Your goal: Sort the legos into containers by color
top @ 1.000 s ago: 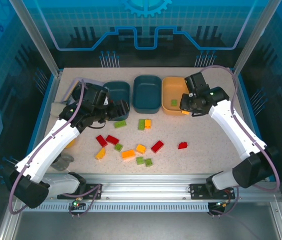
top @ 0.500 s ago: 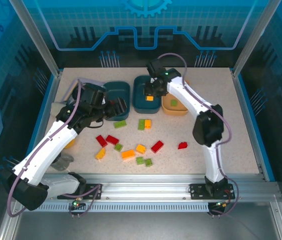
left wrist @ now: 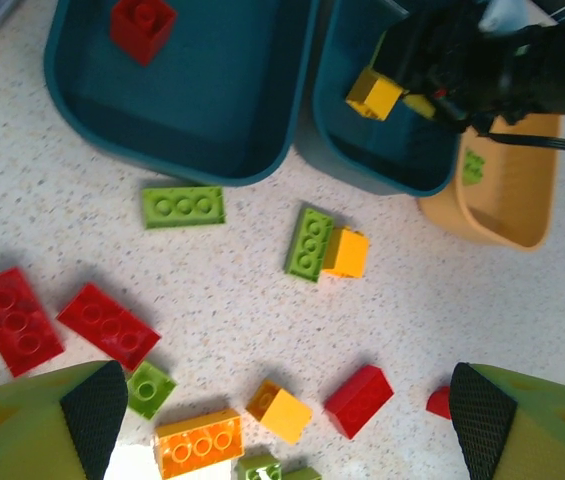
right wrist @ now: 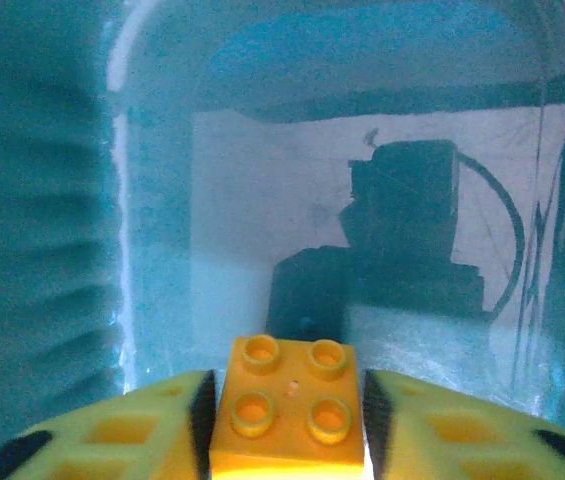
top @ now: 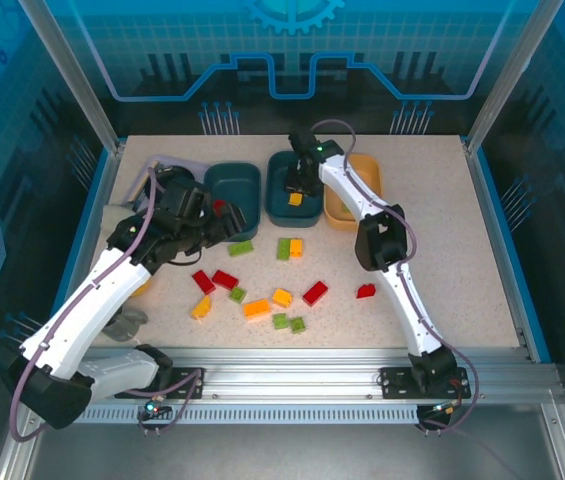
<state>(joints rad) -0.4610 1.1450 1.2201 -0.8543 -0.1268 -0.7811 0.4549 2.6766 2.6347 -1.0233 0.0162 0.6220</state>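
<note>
Over loose legos on the worktop, left gripper, jaws spread wide. In the left teal tub lies one red brick. Above the middle teal tub, right gripper, jaws pinching a yellow brick. In the orange tub lies one green brick.

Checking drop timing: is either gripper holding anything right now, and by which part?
Right gripper pinches a yellow brick by two opposite side faces, over the middle teal tub. Left gripper is open and empty.
</note>
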